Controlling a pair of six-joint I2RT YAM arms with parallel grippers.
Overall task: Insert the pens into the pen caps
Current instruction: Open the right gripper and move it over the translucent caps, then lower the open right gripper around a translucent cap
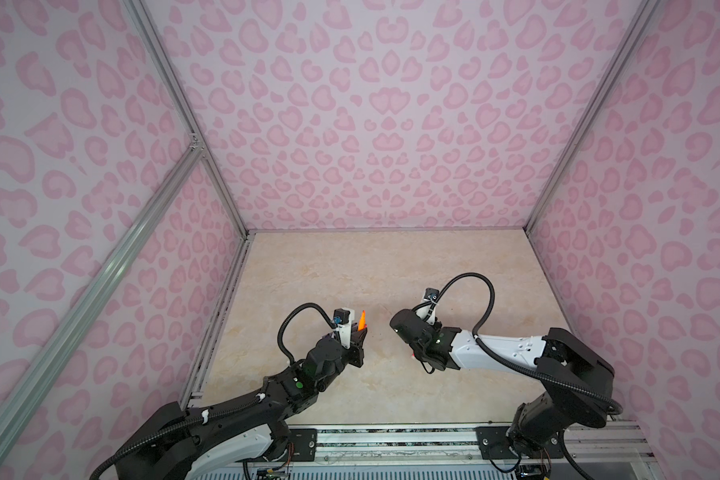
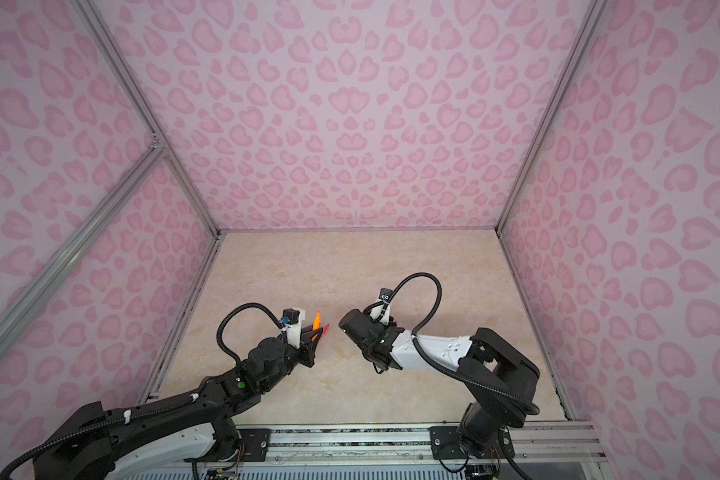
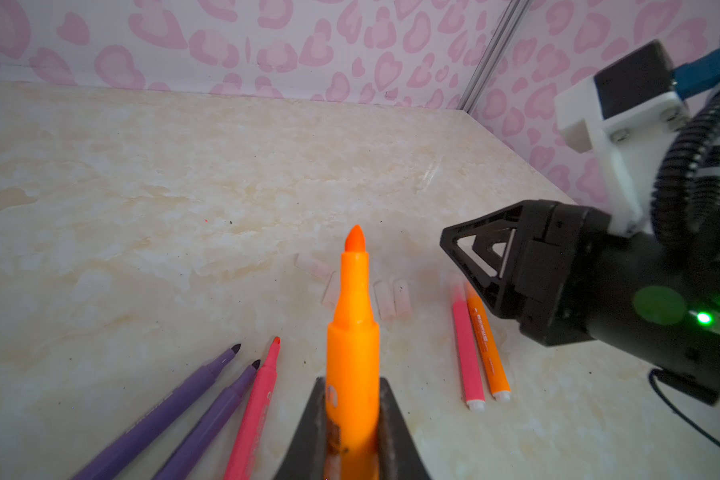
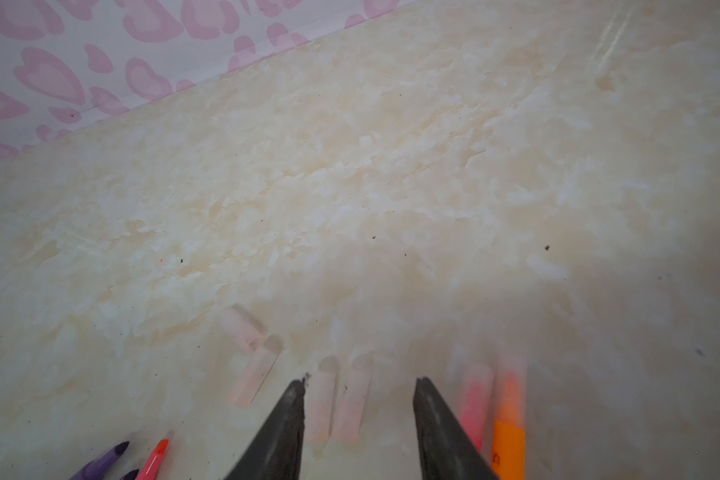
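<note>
My left gripper is shut on an orange pen, which it holds above the table with its bare tip pointing away; the pen shows in both top views. My right gripper is open and hangs low over several clear pen caps; two caps lie between its fingers and two more lie beside them. Two purple pens and a pink-red pen lie uncapped. Beside the right gripper lie a pink pen and an orange pen, whose tips look covered by clear caps.
The beige marble-pattern table is walled by pink heart-print panels at the back and on both sides. An aluminium rail runs along the front edge by the arm bases. The two wrists are close together near the middle.
</note>
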